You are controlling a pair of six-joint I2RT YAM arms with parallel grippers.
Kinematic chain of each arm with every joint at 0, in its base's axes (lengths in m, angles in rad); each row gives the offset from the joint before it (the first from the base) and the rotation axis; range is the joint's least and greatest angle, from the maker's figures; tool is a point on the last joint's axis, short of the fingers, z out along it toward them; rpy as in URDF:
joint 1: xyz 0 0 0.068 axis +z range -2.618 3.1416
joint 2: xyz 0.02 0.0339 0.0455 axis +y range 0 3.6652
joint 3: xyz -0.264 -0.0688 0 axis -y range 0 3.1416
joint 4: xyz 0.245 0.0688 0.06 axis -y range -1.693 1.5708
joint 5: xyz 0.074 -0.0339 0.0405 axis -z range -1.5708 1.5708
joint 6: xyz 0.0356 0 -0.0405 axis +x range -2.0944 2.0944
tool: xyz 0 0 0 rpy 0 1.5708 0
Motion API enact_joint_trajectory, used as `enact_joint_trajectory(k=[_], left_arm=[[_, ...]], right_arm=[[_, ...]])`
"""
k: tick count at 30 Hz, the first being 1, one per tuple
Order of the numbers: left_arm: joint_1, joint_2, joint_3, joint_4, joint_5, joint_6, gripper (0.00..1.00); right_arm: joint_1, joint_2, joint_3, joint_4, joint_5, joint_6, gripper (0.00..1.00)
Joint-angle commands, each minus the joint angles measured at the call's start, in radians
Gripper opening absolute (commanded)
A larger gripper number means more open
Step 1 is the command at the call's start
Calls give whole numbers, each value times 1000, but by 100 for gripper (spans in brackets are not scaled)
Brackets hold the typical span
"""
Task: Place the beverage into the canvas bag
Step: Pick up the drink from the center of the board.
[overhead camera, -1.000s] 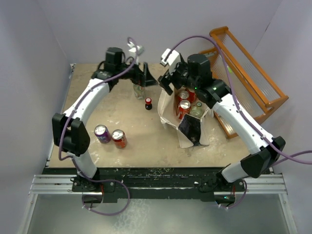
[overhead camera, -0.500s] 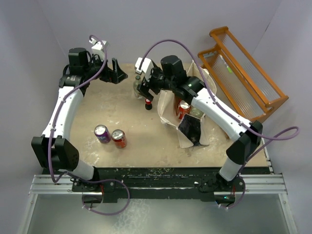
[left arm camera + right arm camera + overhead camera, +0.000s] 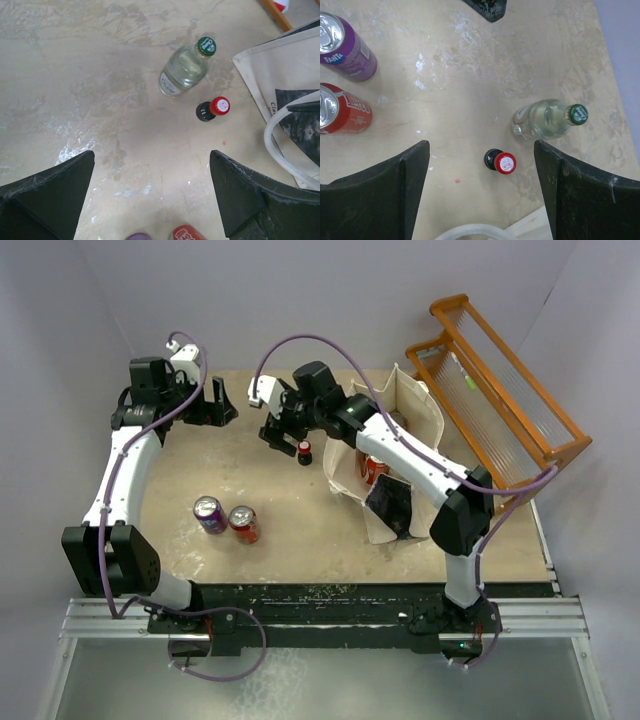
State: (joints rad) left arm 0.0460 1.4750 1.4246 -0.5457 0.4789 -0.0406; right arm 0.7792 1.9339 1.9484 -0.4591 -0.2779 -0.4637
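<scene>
From above, you lose most of the canvas bag's (image 3: pixel 420 410) mouth under the right arm, which crosses it. One red can top (image 3: pixel 377 468) shows inside; whether more sits in there, you cannot tell. The bag stands open on the table (image 3: pixel 270 490) with its black end panel nearest the arm bases. An orange rack (image 3: pixel 500 380) leans just right of the bag.

Just left of the bag stands a small dark bottle (image 3: pixel 304 451) with a red cap. The right gripper (image 3: pixel 283 435) hangs beside it, fingers spread and holding nothing. Well left of the bag, the left gripper (image 3: pixel 222 405) is likewise spread and empty. A purple can (image 3: pixel 209 513) and a red can (image 3: pixel 244 523) stand side by side, left of the bag and nearer you.

On the left wrist camera you get its fingers (image 3: pixel 50 200) only as dark wedges in the lower corners, wide apart. A clear bottle (image 3: pixel 185 70) with a green cap stands left of the bag, and the small bottle sits between the two. The bag is cut off at the right edge: a cream corner, dark print and one loop handle (image 3: pixel 280 145). Both cans are slivers at the bottom edge.

On the right wrist camera the fingers (image 3: pixel 590 200) stand well apart, with the small bottle on the table below, untouched. The clear bottle stands just beside it. Of the bag you see only a curve of handle and a piece of cream cloth at the bottom edge. The left gripper's tip is clipped at the top.
</scene>
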Motion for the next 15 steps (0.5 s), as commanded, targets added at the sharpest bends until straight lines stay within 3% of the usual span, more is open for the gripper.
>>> enact_joint_trajectory(k=[1, 9, 15], left_arm=[[14, -31, -20, 7, -54, 27, 99], [22, -35, -13, 11, -47, 18, 99], [22, -49, -1, 8, -53, 30, 99]], right_arm=[[13, 24, 60, 14, 63, 67, 86], [6, 236, 339, -9, 259, 203, 91], [-49, 365, 541, -54, 286, 330, 97]])
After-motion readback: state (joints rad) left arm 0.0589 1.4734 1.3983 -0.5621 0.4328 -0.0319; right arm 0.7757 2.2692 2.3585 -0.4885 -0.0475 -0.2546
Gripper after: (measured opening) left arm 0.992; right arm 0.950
